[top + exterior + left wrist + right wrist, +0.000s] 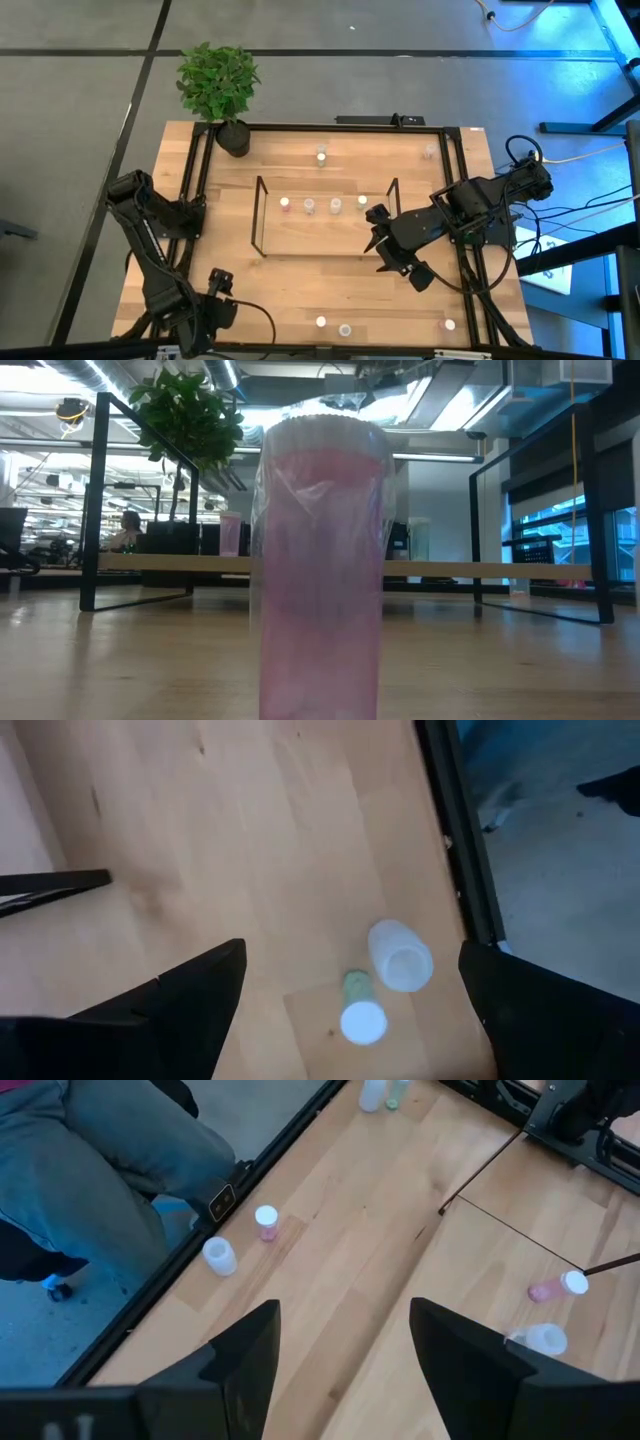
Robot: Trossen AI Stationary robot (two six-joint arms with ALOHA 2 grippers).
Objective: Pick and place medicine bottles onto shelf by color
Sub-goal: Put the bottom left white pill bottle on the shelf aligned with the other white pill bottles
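The shelf (262,215) stands mid-table with several bottles in a row on its board, a pink one (285,204) at the left. In the right wrist view a pink bottle (555,1287) and a clear one (540,1340) lie there. Loose bottles stand by the near edge: a green one (360,1010), a clear one (400,955), and a pink one (266,1220) farther right. Two more bottles (321,155) stand at the far side. My right gripper (380,240) (345,1305) is open and empty over the shelf's right end. My left gripper (218,282) (352,948) is open and empty at the near left.
A potted plant (220,85) stands at the far left corner. A black frame (195,190) runs around the table. A pink bottle (320,560) stands right in front of the low camera. A person's legs (90,1150) show beyond the near edge.
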